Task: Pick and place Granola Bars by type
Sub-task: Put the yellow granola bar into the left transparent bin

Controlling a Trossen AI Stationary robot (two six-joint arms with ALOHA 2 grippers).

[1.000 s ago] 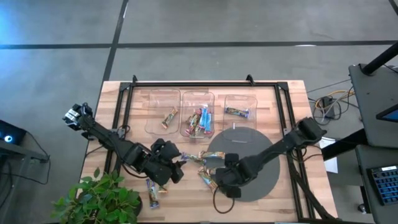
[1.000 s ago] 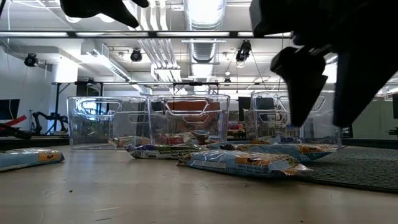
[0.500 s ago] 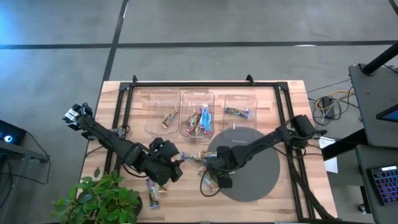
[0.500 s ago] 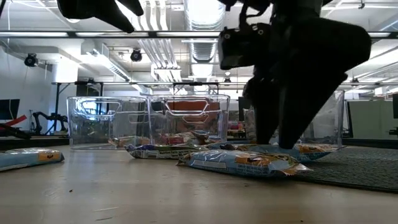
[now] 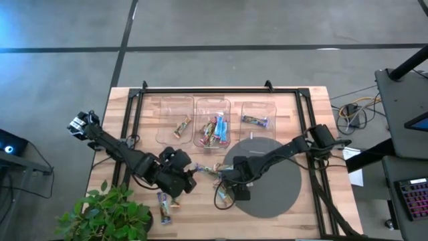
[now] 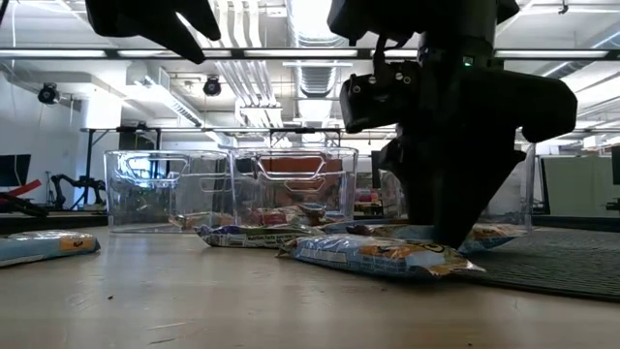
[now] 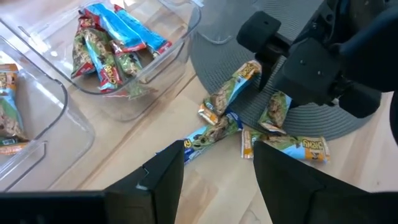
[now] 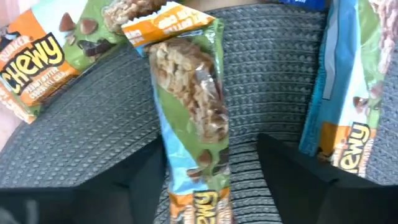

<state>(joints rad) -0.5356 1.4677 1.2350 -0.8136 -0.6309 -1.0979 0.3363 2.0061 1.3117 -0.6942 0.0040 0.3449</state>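
Several loose Granola Bars (image 5: 215, 169) lie at the dark round mat's (image 5: 281, 194) edge, short of the clear bins (image 5: 211, 122), so the right tool (image 8: 211, 180) straddles one there, fingers apart — the left tool (image 7: 217, 180), also open, hovers beside the mat.

Bright even overhead light w/ ceiling lamp glare in low view; arms silhouetted dark, foreground soft.
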